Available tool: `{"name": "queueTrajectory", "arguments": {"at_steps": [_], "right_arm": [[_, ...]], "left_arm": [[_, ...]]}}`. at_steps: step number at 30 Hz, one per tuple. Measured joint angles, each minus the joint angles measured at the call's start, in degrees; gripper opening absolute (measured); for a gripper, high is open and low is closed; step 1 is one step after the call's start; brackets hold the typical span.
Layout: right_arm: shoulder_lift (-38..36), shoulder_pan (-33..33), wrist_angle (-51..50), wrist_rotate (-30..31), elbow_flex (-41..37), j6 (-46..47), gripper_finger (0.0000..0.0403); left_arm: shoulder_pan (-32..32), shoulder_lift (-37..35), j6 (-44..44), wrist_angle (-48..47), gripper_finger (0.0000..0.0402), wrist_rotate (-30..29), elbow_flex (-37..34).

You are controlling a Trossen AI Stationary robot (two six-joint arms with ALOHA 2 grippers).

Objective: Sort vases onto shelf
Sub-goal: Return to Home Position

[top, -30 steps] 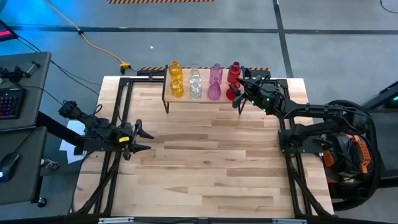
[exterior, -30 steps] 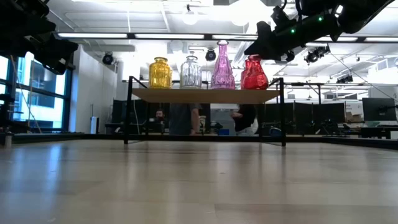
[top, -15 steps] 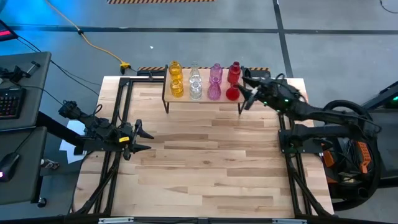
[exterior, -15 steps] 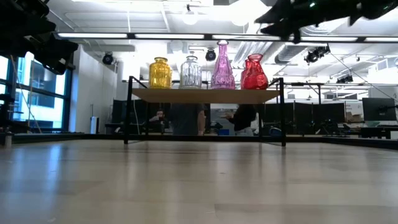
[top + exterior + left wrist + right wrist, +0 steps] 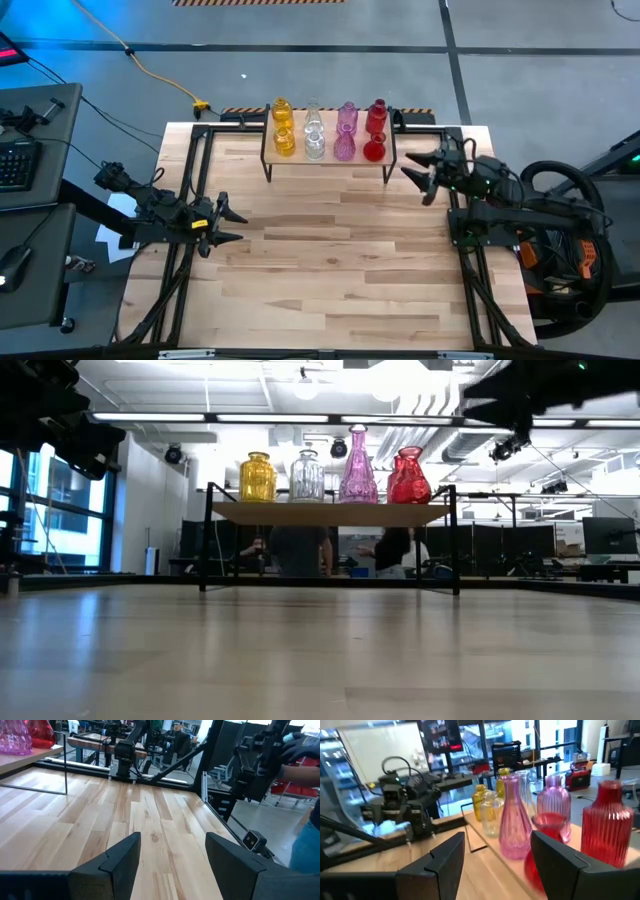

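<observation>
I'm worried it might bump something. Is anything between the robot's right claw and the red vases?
Nothing visible is. The right gripper hangs open just off the shelf's right end, with only open space between it and the two red vases at that end. The left gripper waits open at the table's left side.

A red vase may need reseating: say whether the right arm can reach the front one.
Probably yes: the open right claw hangs just off the shelf's right end, beside that red vase, nothing between them.
</observation>
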Motion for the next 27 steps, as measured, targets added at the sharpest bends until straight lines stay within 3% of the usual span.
{"name": "queueTrajectory", "arguments": {"at_steps": [7,13,27], "right_arm": [[-11.97,2.87,7.23,-0.94,-10.92,-0.58,0.0209],[-18.01,3.96,7.07,-4.66,-16.85,-1.27,0.0209],[-21.59,4.04,6.42,-8.56,-24.34,-1.19,0.0209]], "left_arm": [[-0.01,0.01,0.01,0.00,0.0214,0.00,0.00],[-0.01,-0.01,0.01,0.00,0.0214,0.00,0.00],[0.01,-0.01,0.02,0.00,0.0214,0.00,0.00]]}}
